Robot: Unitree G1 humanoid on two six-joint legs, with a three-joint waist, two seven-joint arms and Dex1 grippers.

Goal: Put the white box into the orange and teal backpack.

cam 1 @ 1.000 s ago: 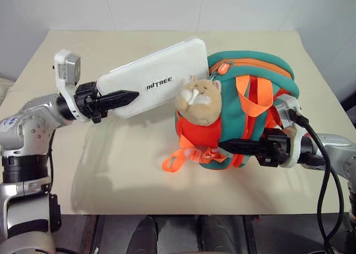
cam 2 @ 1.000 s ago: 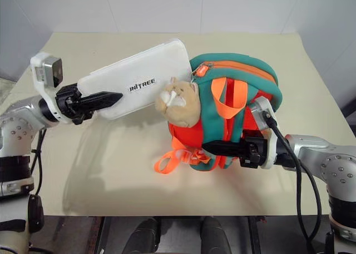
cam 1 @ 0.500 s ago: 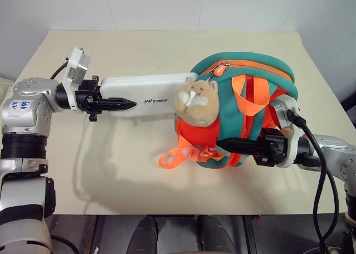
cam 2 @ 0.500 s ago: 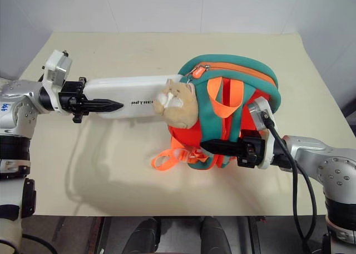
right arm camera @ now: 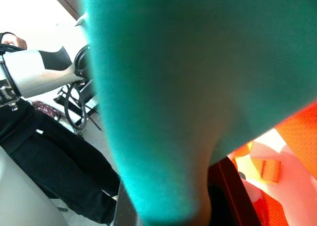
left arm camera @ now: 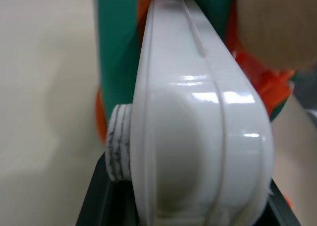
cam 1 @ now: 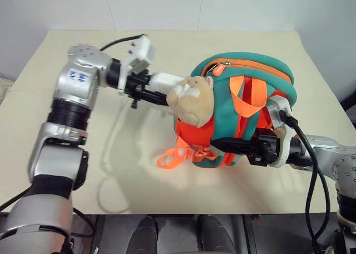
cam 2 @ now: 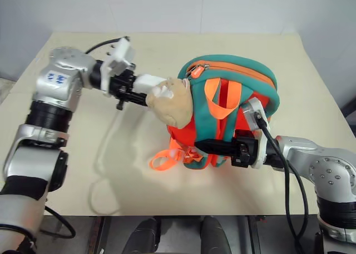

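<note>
The orange and teal backpack (cam 1: 250,92) stands on the beige table (cam 1: 111,165), with a tan plush hamster charm (cam 1: 192,101) hanging at its front. My left gripper (cam 1: 157,94) is shut on the white box (cam 1: 164,80). Just a short end of the box shows, and the rest is hidden behind the hamster and inside the backpack's open side. In the left wrist view the box (left arm camera: 198,137) runs edge-on between the fingers toward teal fabric (left arm camera: 116,47). My right gripper (cam 1: 219,145) is shut on the backpack's lower front, its black fingers (cam 1: 242,147) lying level across the teal and orange fabric.
Orange webbing loops (cam 1: 175,158) trail from the backpack toward the table's front edge. White walls close the back of the table. In the right wrist view a person in dark trousers (right arm camera: 54,156) stands beside a chair past the teal fabric (right arm camera: 188,87).
My left arm swung right and turned, sliding most of the white box into the backpack behind the hamster. The right gripper kept its hold and place.
</note>
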